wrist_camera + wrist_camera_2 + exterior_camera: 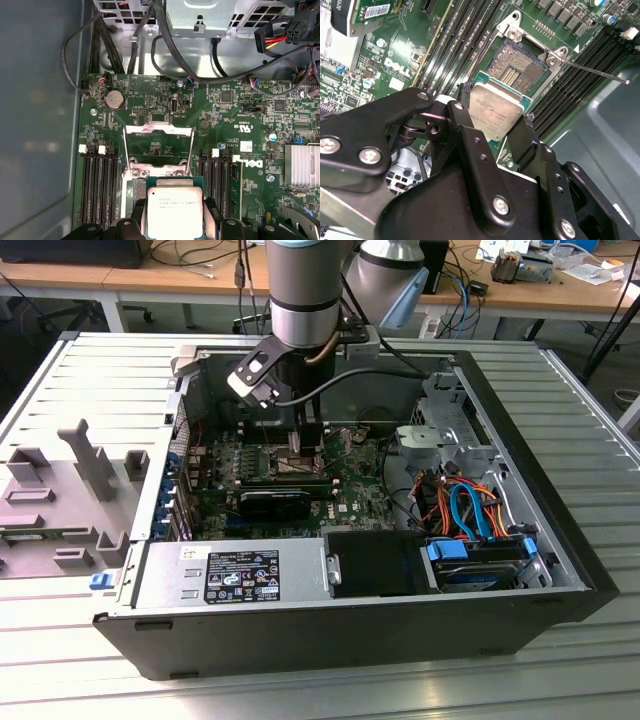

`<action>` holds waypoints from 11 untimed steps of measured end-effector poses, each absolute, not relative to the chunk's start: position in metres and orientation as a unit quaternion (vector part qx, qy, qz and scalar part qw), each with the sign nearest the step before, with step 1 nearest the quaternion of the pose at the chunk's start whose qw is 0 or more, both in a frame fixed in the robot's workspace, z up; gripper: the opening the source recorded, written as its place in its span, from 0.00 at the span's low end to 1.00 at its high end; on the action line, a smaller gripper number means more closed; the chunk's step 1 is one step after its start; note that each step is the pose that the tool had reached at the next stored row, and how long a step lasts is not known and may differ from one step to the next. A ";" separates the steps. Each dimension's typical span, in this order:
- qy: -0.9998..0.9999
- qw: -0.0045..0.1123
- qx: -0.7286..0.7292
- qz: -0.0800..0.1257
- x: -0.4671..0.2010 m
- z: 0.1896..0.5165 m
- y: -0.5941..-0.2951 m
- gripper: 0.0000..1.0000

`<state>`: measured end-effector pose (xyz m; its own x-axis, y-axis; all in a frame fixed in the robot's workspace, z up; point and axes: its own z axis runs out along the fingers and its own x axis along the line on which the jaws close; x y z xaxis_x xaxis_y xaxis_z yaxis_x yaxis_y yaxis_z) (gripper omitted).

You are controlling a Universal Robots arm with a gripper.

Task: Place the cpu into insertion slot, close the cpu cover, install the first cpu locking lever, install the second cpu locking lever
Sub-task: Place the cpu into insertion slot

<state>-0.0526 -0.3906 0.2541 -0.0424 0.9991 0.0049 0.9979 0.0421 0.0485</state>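
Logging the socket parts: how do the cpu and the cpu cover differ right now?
The cpu is a solid plate; the cpu cover is a frame with a window showing green board. The cpu is held by the gripper above the insertion slot; the cpu cover is swung open, off the slot. Both are silvery and roughly square.

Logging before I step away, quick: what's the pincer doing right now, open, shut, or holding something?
Pincer: closed on the cpu, gripping it by two opposite edges over the insertion slot.
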 end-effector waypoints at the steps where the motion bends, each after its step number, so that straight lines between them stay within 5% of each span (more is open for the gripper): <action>1: 0.722 0.015 0.692 0.019 -0.053 0.254 -0.391 0.54; 11: 0.722 0.015 0.692 0.019 -0.060 0.252 -0.391 0.54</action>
<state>-0.0604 -0.3906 0.2522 -0.0424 0.9991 0.0050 0.9979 0.0421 0.0485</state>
